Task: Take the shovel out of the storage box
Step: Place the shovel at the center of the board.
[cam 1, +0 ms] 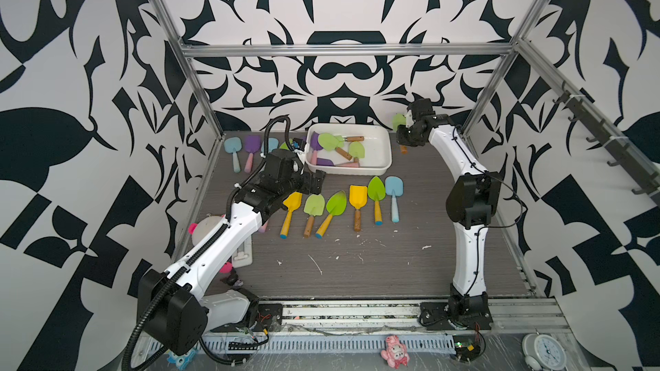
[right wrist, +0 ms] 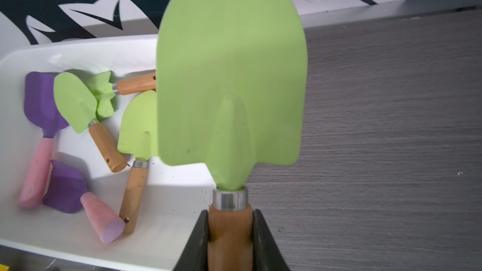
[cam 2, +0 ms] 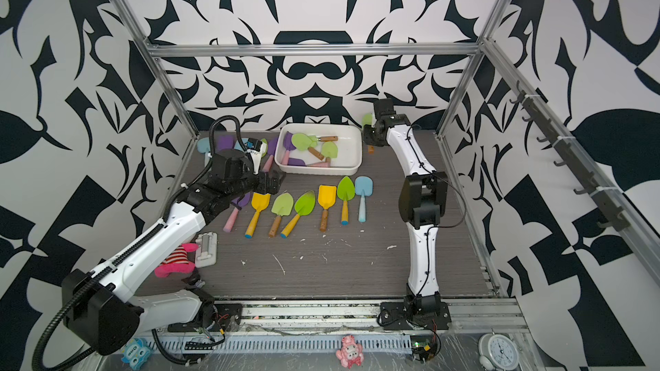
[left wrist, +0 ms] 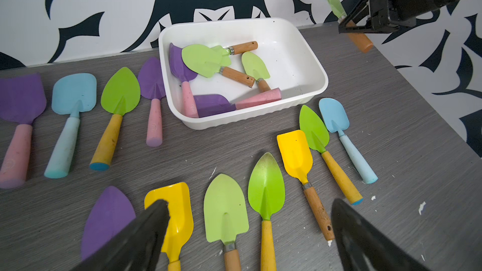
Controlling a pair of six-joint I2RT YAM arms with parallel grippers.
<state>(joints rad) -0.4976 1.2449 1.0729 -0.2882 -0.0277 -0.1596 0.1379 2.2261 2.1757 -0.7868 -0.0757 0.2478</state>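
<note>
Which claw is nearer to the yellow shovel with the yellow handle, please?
Left. The left claw hangs open beside the blade of the yellow shovel; the right claw, shut on a green shovel, is beyond the storage box.

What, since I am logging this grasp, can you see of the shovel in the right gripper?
The shovel has a matte pale-green blade with a rounded tip, a silver ferrule and a wooden handle. The right gripper is shut on the handle just under the ferrule, blade uppermost. It hangs above the table, beside the storage box; nothing else touches it.
</note>
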